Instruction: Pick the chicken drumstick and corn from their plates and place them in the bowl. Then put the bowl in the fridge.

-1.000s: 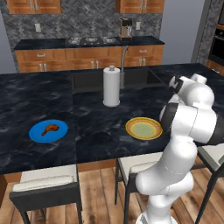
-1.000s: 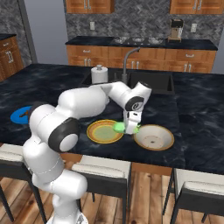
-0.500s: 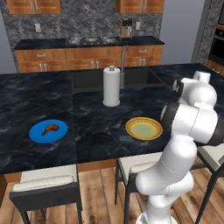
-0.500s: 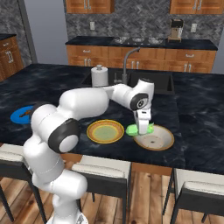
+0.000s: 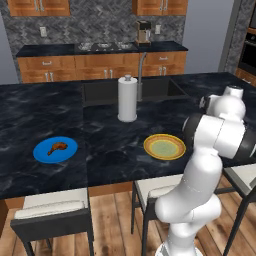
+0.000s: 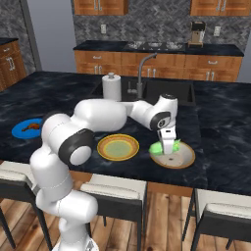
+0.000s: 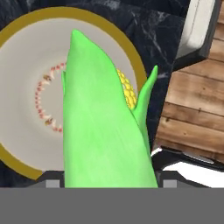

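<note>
The pincer (image 6: 167, 145) holds the corn (image 6: 158, 147) above the bowl (image 6: 180, 157), right of the yellow plate (image 6: 117, 147). The drumstick (image 5: 56, 147) lies on the blue plate (image 5: 42, 153), far left on the table (image 5: 110, 145).

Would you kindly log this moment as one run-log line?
gripper: shut on corn | corn: over bowl | yellow-rimmed plate: bare | drumstick: on blue plate

Glossy black marble counter (image 6: 220, 122), wood-plank floor (image 6: 162, 215), smooth matt bowl (image 6: 184, 158), waxy green corn (image 7: 103, 131) husk.
</note>
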### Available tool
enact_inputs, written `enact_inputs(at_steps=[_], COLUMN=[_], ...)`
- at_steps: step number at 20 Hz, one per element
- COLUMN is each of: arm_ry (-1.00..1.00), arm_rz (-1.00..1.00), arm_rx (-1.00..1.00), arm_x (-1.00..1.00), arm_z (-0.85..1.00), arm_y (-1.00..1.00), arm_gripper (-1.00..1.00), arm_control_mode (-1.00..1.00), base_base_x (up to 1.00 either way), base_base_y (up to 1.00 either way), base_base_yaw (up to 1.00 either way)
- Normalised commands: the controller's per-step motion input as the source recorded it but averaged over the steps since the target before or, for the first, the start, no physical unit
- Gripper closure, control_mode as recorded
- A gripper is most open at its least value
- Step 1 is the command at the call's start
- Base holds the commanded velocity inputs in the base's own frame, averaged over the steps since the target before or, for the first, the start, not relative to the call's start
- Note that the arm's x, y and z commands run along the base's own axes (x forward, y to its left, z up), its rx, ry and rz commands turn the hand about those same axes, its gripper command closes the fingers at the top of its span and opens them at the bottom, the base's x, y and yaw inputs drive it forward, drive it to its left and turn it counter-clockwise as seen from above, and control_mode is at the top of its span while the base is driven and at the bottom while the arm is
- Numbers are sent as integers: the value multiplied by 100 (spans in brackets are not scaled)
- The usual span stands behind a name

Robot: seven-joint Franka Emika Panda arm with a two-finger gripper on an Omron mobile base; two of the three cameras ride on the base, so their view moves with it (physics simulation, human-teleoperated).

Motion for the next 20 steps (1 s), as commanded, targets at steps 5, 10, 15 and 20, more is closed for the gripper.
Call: enact_inputs(at_steps=[5,10,15,20], arm_ry=[0,0,-1,0], arm_rz=[0,-1,-2,-4], arm_rx=[0,3,1,0], arm_x=[34,24,8,2], arm_z=[-14,-21,-26,-25], arm_y=[-25,-16,-9,-2], arm_gripper=[100,100,100,100], arm_control_mode=[-100,-100,-100,-100], base_base_x=[0,0,0,0], base_base_y=[0,0,0,0], base_base_yaw=[0,0,0,0])
